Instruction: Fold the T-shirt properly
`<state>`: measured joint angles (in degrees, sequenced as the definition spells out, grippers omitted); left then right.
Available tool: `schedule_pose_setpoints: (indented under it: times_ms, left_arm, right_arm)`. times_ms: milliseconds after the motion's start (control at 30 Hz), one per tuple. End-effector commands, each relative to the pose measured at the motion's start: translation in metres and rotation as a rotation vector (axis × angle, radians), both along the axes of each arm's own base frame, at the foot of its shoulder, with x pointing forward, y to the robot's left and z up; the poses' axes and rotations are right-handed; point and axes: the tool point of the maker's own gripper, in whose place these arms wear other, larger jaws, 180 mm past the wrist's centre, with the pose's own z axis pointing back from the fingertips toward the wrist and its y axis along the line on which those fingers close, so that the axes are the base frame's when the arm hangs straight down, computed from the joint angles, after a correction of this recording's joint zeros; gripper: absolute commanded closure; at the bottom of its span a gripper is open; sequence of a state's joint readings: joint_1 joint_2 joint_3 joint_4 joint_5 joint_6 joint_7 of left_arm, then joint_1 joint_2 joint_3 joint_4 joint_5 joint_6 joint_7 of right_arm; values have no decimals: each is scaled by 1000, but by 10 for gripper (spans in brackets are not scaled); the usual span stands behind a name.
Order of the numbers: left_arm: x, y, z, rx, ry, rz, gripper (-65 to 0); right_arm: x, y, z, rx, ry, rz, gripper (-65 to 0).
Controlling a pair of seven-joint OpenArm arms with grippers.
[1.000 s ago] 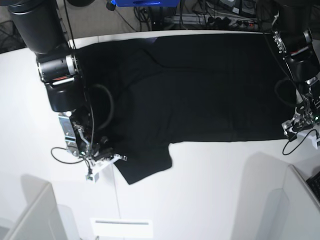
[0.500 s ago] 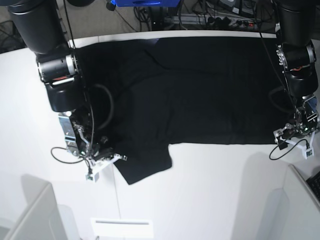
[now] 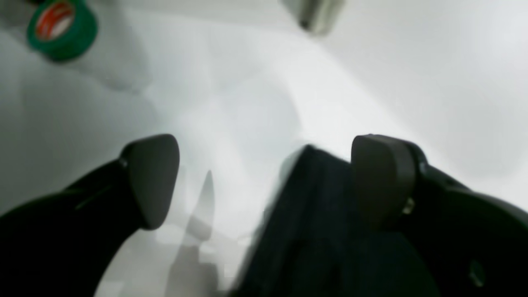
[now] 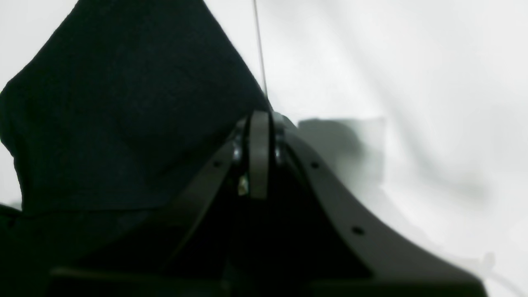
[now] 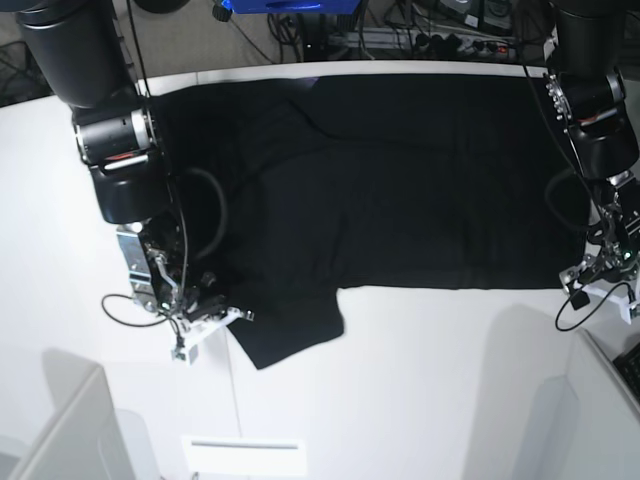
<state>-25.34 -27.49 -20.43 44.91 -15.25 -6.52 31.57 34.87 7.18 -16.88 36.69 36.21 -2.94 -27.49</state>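
The right gripper (image 4: 259,159) is pressed together at the sleeve edge of the T-shirt (image 5: 400,190), though cloth between its pads cannot be confirmed. The left gripper (image 3: 264,181) stands spread over the shirt's hem corner (blurred). The shirt lies flat on the white table (image 5: 420,390).

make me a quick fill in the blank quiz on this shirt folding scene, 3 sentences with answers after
1. The T-shirt spread on the white table is ____ in colour.
2. The right gripper is ____ at the shirt's edge.
3. In the left wrist view, the left gripper is open, and the roll of tape on the table is ____.

Missing words: black; shut; green
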Motion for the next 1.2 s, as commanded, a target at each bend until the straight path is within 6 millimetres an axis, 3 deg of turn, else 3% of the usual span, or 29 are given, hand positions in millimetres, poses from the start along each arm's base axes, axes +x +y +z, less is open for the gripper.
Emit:
schedule_pose_setpoints:
  times_ms: [0, 200, 367, 700, 967, 1133, 1167]
  left_arm:
    - [5, 11, 12, 15, -27, 12, -630]
    - [13, 13, 2, -21, -40, 47, -630]
    - [27, -4, -8, 32, 3, -41, -630]
    - [20, -7, -18, 20, 22, -39, -617]
    - [1, -27, -51, -9, 79, -60, -331]
    - [-6, -37, -63, -24, 99, -69, 0]
    - [-6, -37, -63, -24, 99, -69, 0]
  right_arm:
    - [7, 8, 10, 15, -8, 17, 0]
    - [7, 9, 10, 17, -8, 18, 0]
    - [7, 9, 10, 17, -8, 18, 0]
    - [6, 8, 9, 16, -6, 17, 0]
    - [4, 6, 7, 17, -6, 11, 0]
    - [4, 3, 6, 13, -11, 7, 0]
    - [6, 4, 9, 14, -27, 8, 0]
